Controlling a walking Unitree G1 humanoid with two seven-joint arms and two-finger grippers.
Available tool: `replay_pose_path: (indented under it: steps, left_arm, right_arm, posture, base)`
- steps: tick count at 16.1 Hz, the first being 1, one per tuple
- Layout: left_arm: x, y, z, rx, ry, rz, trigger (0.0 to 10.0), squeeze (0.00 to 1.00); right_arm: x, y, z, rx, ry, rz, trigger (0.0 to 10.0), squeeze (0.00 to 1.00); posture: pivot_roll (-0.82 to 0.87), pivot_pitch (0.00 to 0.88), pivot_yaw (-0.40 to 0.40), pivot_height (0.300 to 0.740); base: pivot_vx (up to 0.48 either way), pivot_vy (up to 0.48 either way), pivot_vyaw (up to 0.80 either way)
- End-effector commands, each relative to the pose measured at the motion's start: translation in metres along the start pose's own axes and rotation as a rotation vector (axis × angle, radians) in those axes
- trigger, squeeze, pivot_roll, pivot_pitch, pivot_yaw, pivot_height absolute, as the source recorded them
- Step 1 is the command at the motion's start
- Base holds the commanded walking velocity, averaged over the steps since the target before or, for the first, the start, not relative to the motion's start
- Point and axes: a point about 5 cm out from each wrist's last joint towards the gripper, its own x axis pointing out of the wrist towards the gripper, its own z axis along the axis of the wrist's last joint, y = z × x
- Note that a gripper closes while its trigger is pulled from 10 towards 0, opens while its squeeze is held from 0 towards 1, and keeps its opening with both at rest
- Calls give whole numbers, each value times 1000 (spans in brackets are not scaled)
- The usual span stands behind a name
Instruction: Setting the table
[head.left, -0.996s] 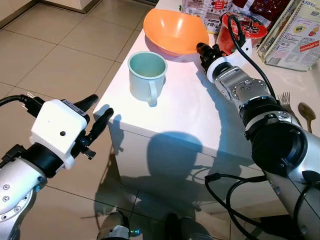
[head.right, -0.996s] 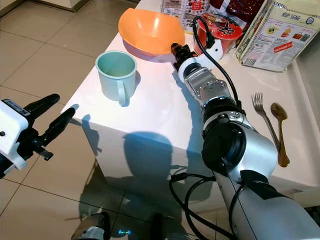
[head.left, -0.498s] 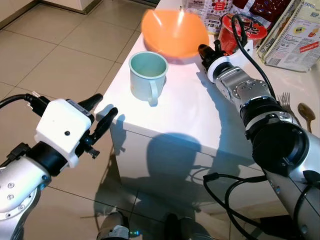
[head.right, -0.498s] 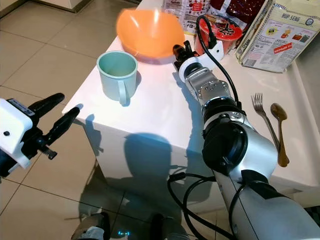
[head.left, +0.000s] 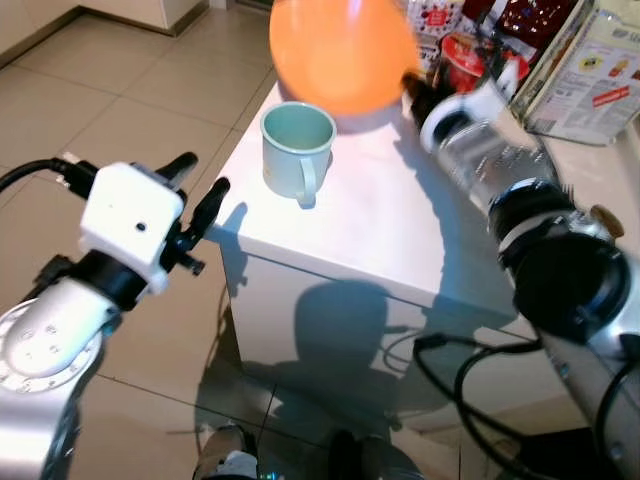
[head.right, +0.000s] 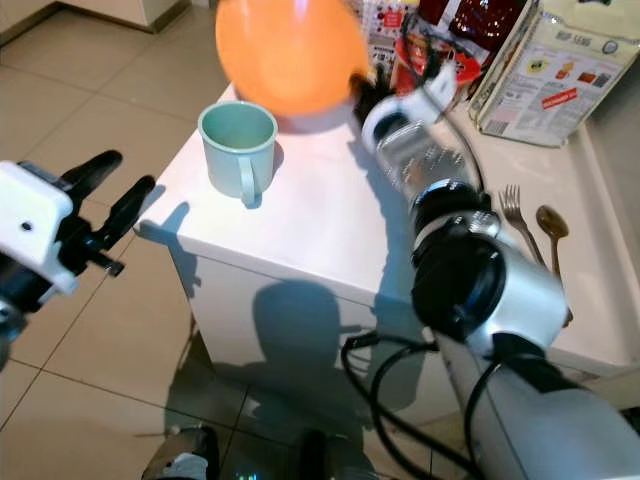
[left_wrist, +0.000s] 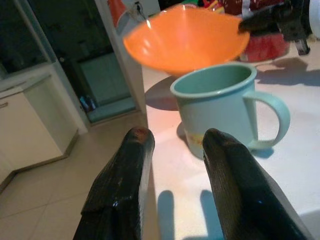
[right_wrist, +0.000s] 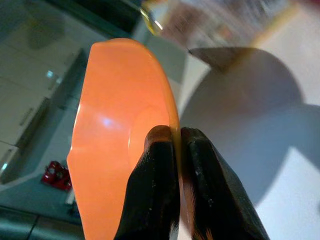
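The right gripper (right_wrist: 175, 145) has its jaws clamped on the rim of the round orange plastic bowl (head.left: 340, 50), held above the white surface (head.left: 380, 220) at 12 o'clock. The left gripper (left_wrist: 175, 150) hangs with jaws apart, just off the surface's edge at 9 o'clock, near the pale green handled mug (head.left: 296, 150).

orange bowl (head.left: 340, 55) motion-blurred, top cut by frame edge. right arm (head.left: 480, 150) smeared near wrist. packets (head.right: 545, 60) behind: print unreadable, cropped at top. fork (head.right: 512, 208) partly hidden by arm.

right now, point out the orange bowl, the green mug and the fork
orange bowl (head.left: 340, 50), left eye view, middle of its underside
green mug (head.right: 238, 140), right eye view, rim and upper wall
fork (head.right: 512, 208), right eye view, its tines
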Motion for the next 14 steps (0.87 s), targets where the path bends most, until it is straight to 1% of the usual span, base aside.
replay_pose_path:
  steps: [1, 2, 3, 4, 5, 6, 7, 8, 9, 10, 11, 12, 13, 14]
  left_arm:
    - [5, -2, 0, 1, -23, 12, 10000, 0]
    - [9, -2, -1, -3, -28, 19, 10000, 0]
    - [15, -3, -3, -8, -43, 28, 10000, 0]
    - [20, -4, -4, -12, -52, 39, 10000, 0]
    - [28, -3, -11, -53, -17, 72, 10000, 0]
    - [31, -3, -12, -64, -13, 83, 10000, 0]
    - [37, -5, -13, -95, -25, 100, 10000, 0]
    - [41, -7, -13, -112, -34, 108, 10000, 0]
    - [44, -8, -13, -113, -35, 119, 10000, 0]
    - [48, -11, -15, -139, -42, 134, 10000, 0]
    - [51, -14, -15, -168, -44, 138, 10000, 0]
    - [53, -19, -13, -191, -46, 114, 10000, 0]
    - [55, -21, -12, -204, -47, 92, 10000, 0]
    - [57, -25, -10, -180, -54, 56, 10000, 0]
  right_arm:
    - [-1, 15, 29, -86, -92, 61, 0, 0]
    - [-1, 16, 33, -113, -104, 61, 0, 0]
    - [-4, 17, 43, -180, -137, 67, 0, 0]
    - [-6, 18, 52, -258, -165, 63, 0, 0]
    - [-10, 19, 63, -384, -213, 52, 0, 0]
    - [-12, 19, 67, -408, -235, 52, 0, 0]
    - [-19, 21, 81, -444, -314, 69, 0, 0]
    - [-26, 23, 90, -452, -367, 96, 0, 0]
    - [-31, 26, 94, -442, -395, 127, 0, 0]
    - [-45, 30, 97, -425, -438, 167, 0, 0]
    - [-62, 32, 96, -434, -472, 166, 0, 0]
    - [-84, 35, 89, -493, -506, 121, 7333, 0]
    - [-97, 39, 83, -551, -531, 89, 9922, 0]
    - [-108, 42, 74, -555, -542, 87, 10000, 0]
  posture:
    - [202, 46, -112, 740]
    - [189, 35, -103, 740]
    - [170, 26, -89, 740]
    - [152, 17, -79, 740]
    - [136, 7, -65, 740]
    - [123, 4, -57, 740]
    - [113, 0, -50, 740]
    - [105, 0, -48, 740]
    - [105, 0, -48, 740]
    - [93, 0, -46, 740]
    - [88, 0, -43, 740]
    - [73, 0, -31, 740]
    - [62, 0, -25, 740]
    - [55, 0, -14, 740]
  base:
    - [0, 0, 0]
    - [0, 0, 0]
    - [0, 0, 0]
    - [0, 0, 0]
    - [0, 0, 0]
    - [0, 0, 0]
    - [0, 0, 0]
    - [0, 0, 0]
    - [0, 0, 0]
    - [0, 0, 0]
    - [0, 0, 0]
    - [0, 0, 0]
    - [0, 0, 0]
    - [-244, 0, 0]
